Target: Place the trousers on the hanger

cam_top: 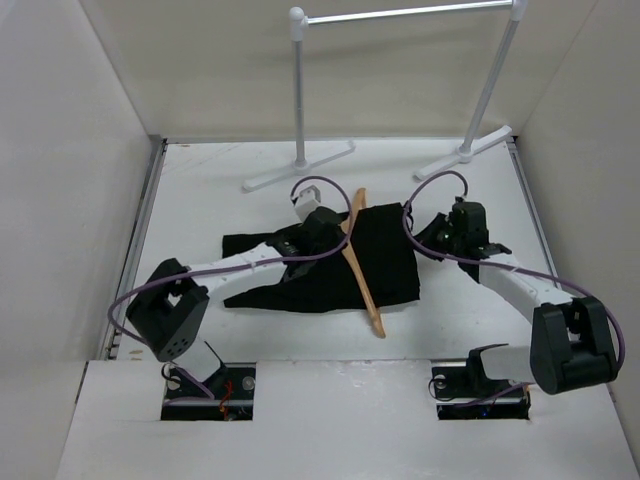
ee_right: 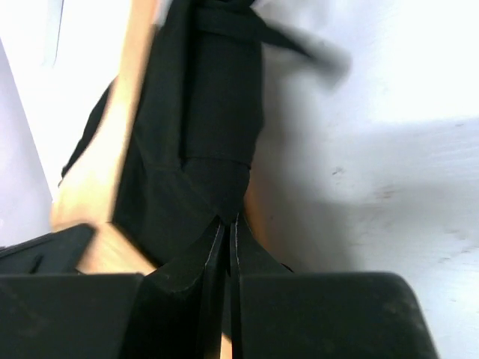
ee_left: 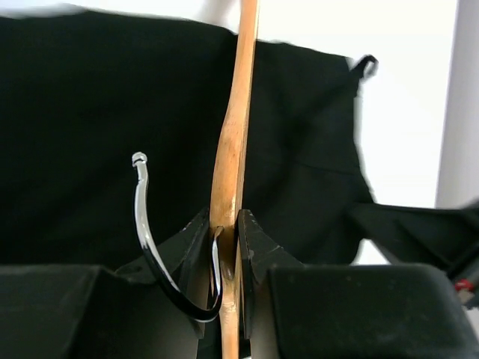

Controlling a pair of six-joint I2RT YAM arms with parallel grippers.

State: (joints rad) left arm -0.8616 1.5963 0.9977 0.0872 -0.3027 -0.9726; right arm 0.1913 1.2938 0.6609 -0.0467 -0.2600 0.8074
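The black trousers (cam_top: 330, 265) lie folded across the middle of the table. The wooden hanger (cam_top: 360, 262) stands on edge over them, running from far to near. My left gripper (cam_top: 325, 228) is shut on the hanger (ee_left: 230, 149) beside its metal hook (ee_left: 146, 232), with the trousers (ee_left: 97, 120) spread behind. My right gripper (cam_top: 440, 236) is at the trousers' right edge and is shut on a fold of the black cloth (ee_right: 217, 127). The hanger's wood (ee_right: 105, 157) shows blurred to the left in the right wrist view.
A silver clothes rail (cam_top: 405, 14) on two white feet (cam_top: 300, 165) stands at the back of the table. White walls enclose the table on the left, right and back. White table surface (cam_top: 200, 200) lies around the trousers.
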